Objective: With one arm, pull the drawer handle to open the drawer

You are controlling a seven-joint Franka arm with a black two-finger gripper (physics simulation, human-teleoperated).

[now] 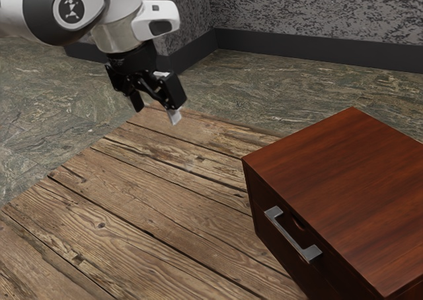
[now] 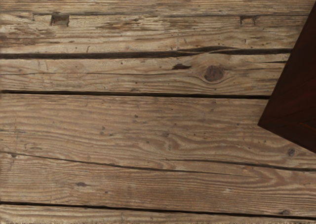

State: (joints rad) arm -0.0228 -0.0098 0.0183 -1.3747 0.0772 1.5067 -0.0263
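So the gripper [image 1: 156, 110] is seen spread wide open, with nothing held or touched, hung above the plank table [image 1: 132, 201]. Well apart, at roughly 4 o'clock in the exterior view, the drawer handle [image 1: 293, 234] is found on the drawer [image 1: 262, 191], which sits flush in the dark wood cabinet [image 1: 344, 174].

1. Cabinet [image 1: 344, 174]: dark reddish-brown, streaky wood grain.
2. Handle [image 1: 291, 234]: silver-grey.
3. Table [image 1: 132, 201]: weathered tan-brown planks, dark gaps, knots.
4. Floor [image 1: 39, 108]: mottled grey-green stone.
5. Wall [image 1: 317, 9]: speckled grey; baseboard [image 1: 317, 49] near black.
6. My arm [image 1: 112, 16]: white; my gripper [image 1: 156, 112]: black.
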